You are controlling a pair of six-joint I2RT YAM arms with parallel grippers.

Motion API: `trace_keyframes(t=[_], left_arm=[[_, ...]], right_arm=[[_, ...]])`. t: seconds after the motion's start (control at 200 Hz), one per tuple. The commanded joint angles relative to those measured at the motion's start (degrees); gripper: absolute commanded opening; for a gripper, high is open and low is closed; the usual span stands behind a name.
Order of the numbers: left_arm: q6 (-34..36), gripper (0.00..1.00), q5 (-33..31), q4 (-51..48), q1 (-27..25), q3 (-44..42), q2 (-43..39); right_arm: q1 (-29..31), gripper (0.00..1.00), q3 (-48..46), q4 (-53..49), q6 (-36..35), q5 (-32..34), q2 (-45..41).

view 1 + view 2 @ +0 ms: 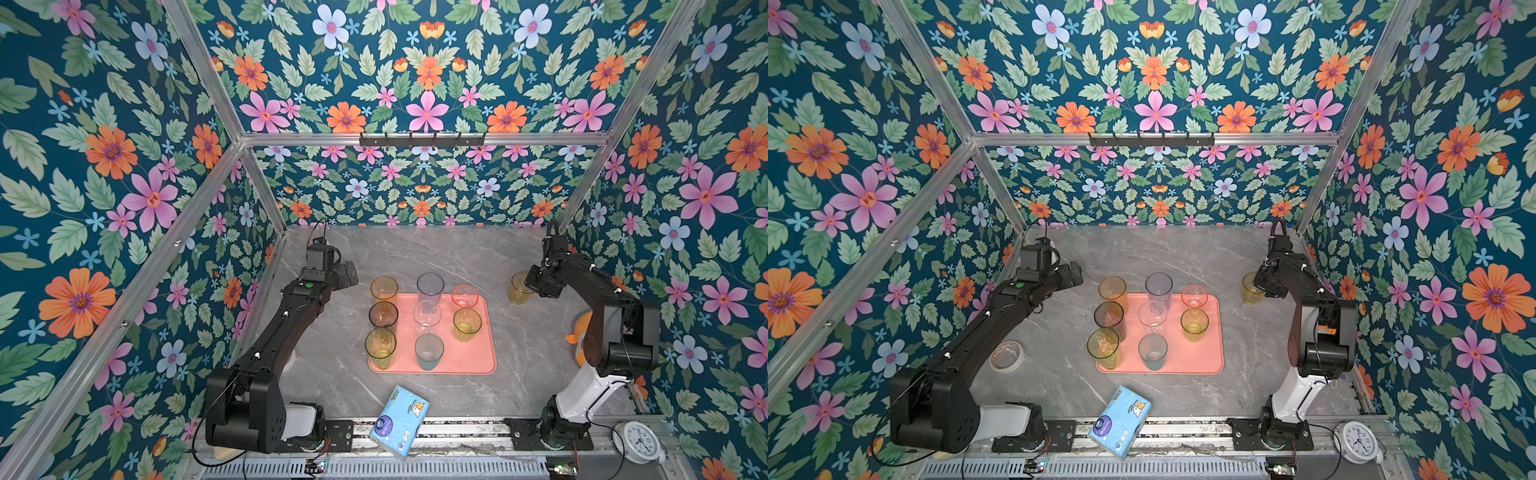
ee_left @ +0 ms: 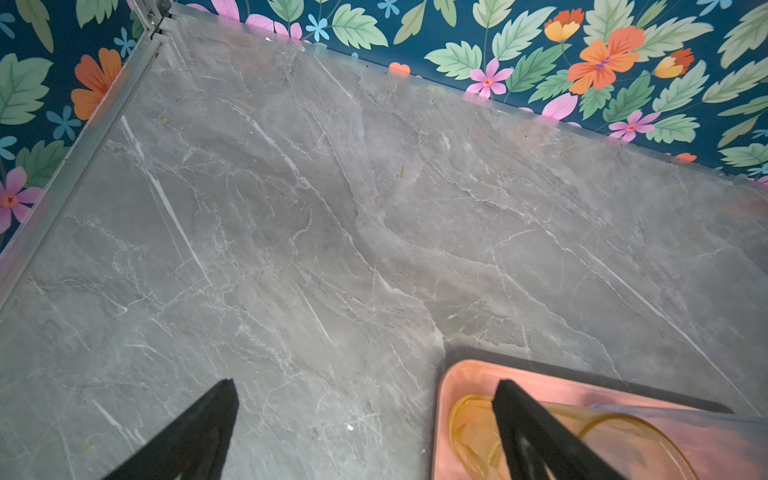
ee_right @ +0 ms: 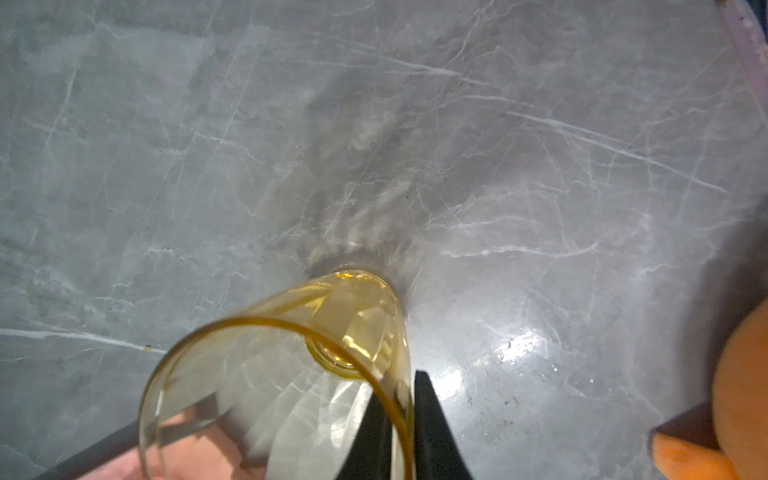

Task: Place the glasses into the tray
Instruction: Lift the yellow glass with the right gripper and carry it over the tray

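While the marble table (image 1: 415, 257) carries the salmon tray (image 1: 478, 353), eight tumblers (image 1: 427, 318) stand upright on that tray. The ninth, a yellow tumbler (image 1: 517, 291), is off it to the right, its wall clamped by the right gripper (image 3: 399, 386). Beside the tray, the left gripper (image 2: 365, 380) hangs spread and empty.

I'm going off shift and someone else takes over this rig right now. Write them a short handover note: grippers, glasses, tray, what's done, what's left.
Left gripper: open, empty, hovering by the far left corner of the tray.
Right gripper: fingers closed on the rim wall of the yellow tumbler, one inside, one outside. It appears to stand on the table, right of the tray.
Done: eight tumblers stand upright in the tray.
Left: lift the yellow tumbler, set it in the tray, probably in the bare near right part, and release.
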Motion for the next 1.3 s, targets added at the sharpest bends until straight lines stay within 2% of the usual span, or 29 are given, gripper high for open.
trace_keyframes(t=[0.0,0.395,0.59,0.92,1.195,1.295], left_arm=[[0.6,0.99,-0.3,0.2,0.1,0.6,0.1],[0.6,0.99,-0.1,0.0,0.1,0.8,0.4],[0.6,0.99,-0.1,-0.1,0.1,0.7,0.4],[0.7,0.99,-0.1,-0.1,0.1,0.6,0.4],[0.5,0.98,0.2,-0.1,0.1,0.9,0.6],[0.7,0.98,0.0,-0.3,0.1,1.0,0.3]], right_arm=[[0.0,0.1,0.9,-0.9,-0.3,0.0,0.3],[0.0,0.02,3.6,-5.6,-2.6,-1.6,-2.9],[0.9,0.02,3.8,-8.0,-3.9,-2.8,-7.8],[5.1,0.02,4.9,-15.1,-4.7,-1.8,-14.8],[11.2,0.02,4.4,-20.3,-4.9,-2.7,-22.2],[14.2,0.01,4.1,-24.1,-5.7,-1.0,-23.7]])
